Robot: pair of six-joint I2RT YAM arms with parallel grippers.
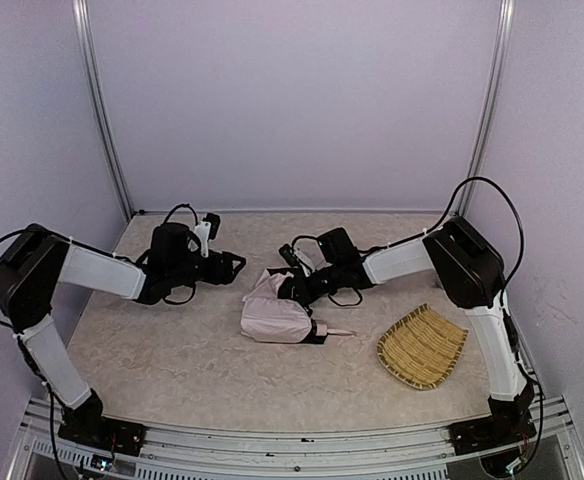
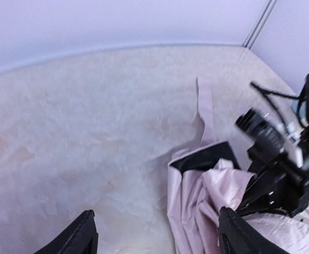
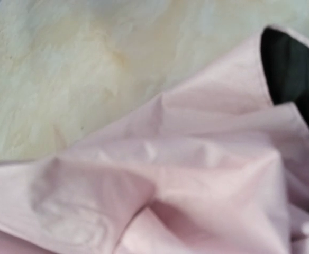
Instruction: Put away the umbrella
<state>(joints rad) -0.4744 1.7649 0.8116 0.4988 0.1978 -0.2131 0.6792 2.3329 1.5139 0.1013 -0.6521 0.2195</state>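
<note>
Left gripper [image 1: 230, 264]: fingers wide apart, holding nothing, near the umbrella [image 1: 275, 318]. Right gripper [image 1: 290, 287]: closed, pinching the umbrella's pink fabric; fingertips hidden under folds.

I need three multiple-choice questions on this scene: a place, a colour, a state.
1. The woven tray lies where? A) left of the umbrella B) right of it C) under it
2. The umbrella's outer fabric is: A) blue B) pale pink C) yellow
3. The left gripper is: A) open, empty B) shut on the tray C) shut on the umbrella
Answers: 1 B, the top view shows it to the right; 2 B, pink folds show in every view; 3 A, its jaws stand wide apart, gripping nothing.
</note>
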